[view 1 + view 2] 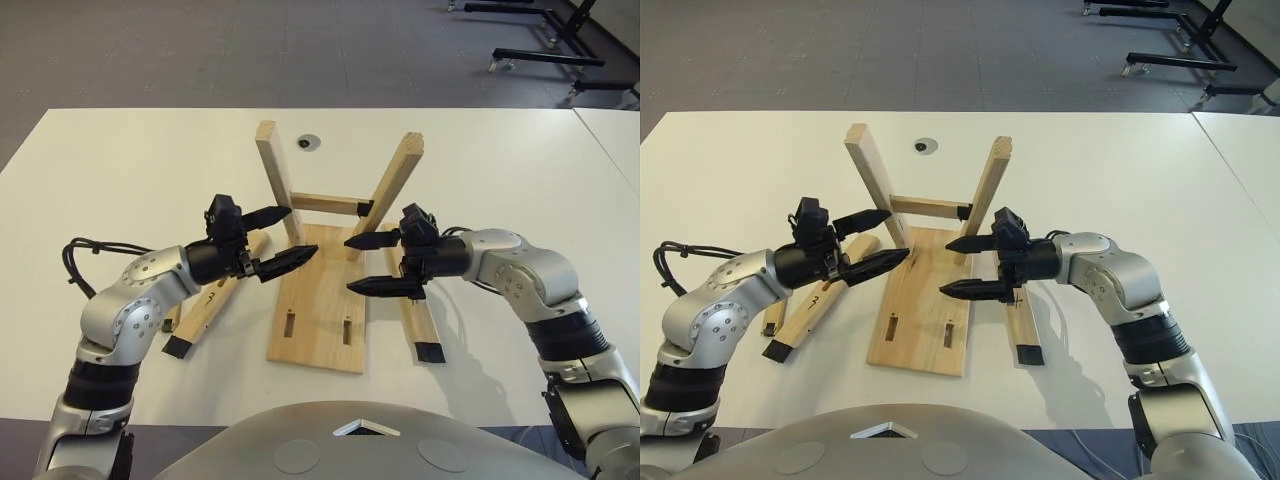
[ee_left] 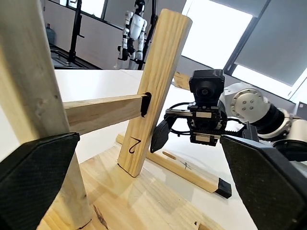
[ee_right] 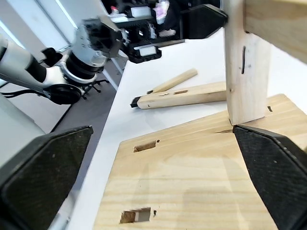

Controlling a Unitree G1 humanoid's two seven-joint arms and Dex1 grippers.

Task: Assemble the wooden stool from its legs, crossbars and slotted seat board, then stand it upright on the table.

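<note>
Just beyond the open, empty left gripper (image 1: pixel 301 232) and right gripper (image 1: pixel 349 265), the upright leg pair (image 1: pixel 325 204) could be toppled from the seat board (image 1: pixel 315 335) if nudged sideways.

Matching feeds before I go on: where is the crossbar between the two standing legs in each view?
Left eye view: crossbar level, just beyond the seat board's far end, mid-picture.
Right eye view: crossbar likewise, slightly left of centre.
Left wrist view: crossbar close up, slanting above the board.
Right wrist view: crossbar end only, joining the near leg.
Shared landmark: the slotted seat board.
</note>
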